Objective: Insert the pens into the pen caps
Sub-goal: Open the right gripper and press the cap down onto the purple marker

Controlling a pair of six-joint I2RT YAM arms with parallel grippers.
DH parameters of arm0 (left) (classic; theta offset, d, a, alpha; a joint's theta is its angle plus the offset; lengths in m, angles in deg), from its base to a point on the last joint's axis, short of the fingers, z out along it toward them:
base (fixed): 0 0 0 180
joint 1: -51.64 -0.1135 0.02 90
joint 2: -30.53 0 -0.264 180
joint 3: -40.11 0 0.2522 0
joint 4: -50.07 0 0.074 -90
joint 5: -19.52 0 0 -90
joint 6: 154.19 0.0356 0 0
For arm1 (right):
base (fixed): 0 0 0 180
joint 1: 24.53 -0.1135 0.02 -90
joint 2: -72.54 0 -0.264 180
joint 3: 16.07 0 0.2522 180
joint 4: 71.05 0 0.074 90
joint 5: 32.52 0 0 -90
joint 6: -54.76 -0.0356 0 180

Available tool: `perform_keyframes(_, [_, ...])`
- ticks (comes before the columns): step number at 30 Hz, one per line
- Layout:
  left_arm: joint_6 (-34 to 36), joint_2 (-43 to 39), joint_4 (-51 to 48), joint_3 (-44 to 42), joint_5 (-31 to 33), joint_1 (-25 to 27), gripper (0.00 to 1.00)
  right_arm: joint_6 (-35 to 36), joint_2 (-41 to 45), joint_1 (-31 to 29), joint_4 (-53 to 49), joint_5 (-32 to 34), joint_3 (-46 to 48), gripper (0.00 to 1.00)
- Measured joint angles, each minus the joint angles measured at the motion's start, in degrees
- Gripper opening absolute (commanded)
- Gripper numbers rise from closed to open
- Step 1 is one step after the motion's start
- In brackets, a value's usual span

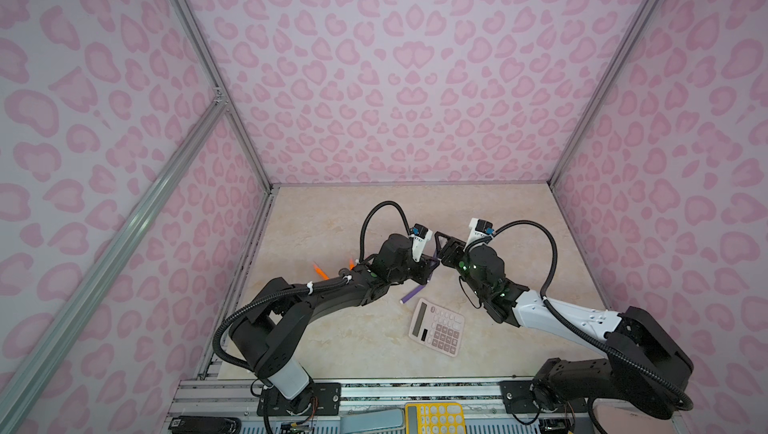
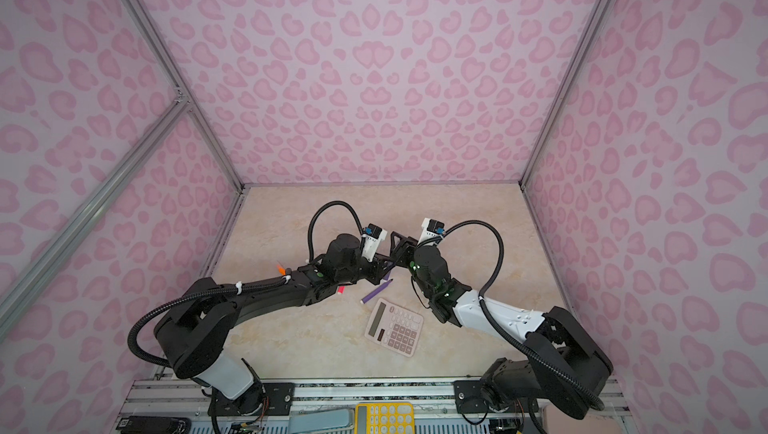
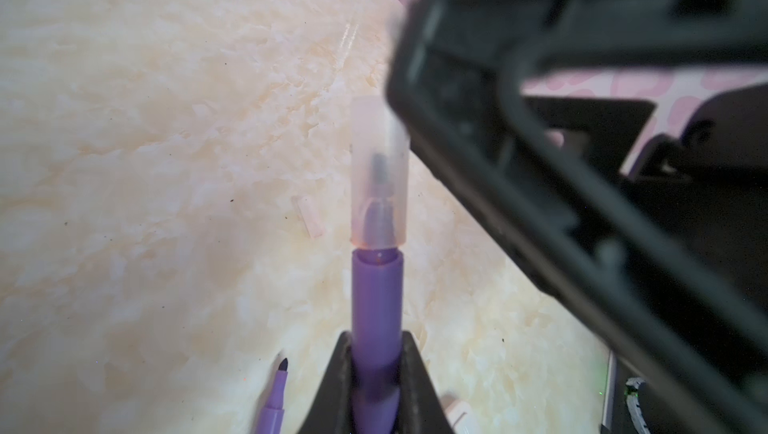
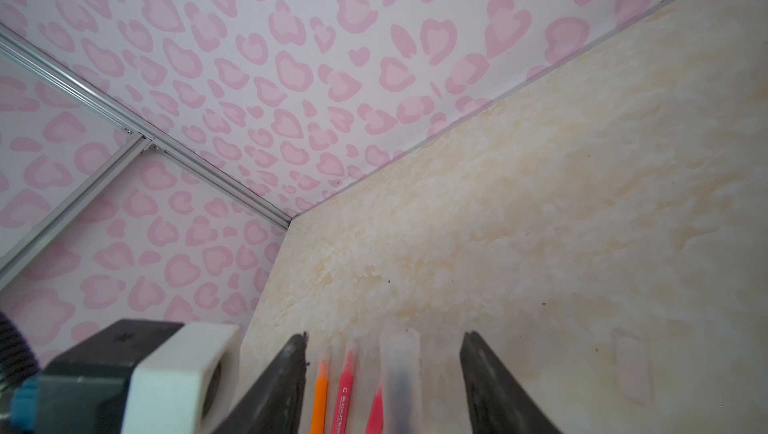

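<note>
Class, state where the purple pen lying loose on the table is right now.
In both top views the loose purple pen lies on the table near its middle, just off the far corner of the pink calculator.

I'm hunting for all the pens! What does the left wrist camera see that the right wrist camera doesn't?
Only the left wrist view: the purple pen gripped by the left end effector, plus a second purple pen lying on the table. Only the right wrist view: an orange pen and pink-red pens on the table, past the open right end effector. Both: the clear cap on the gripped pen's tip, and the table.
</note>
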Motion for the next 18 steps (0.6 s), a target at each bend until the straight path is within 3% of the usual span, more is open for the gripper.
perform_keyframes(4, [1.2,-0.3,-0.3,-0.6,2.3,1.2,0.03,-0.1,-1.5,1.6,-2.3,-1.6,-2.1,0.52])
perform_keyframes(18, [4.8,-0.4,-2.3,-0.7,10.1,4.0,0.03,-0.7,-5.8,4.6,-9.7,-9.0,-8.5,0.52])
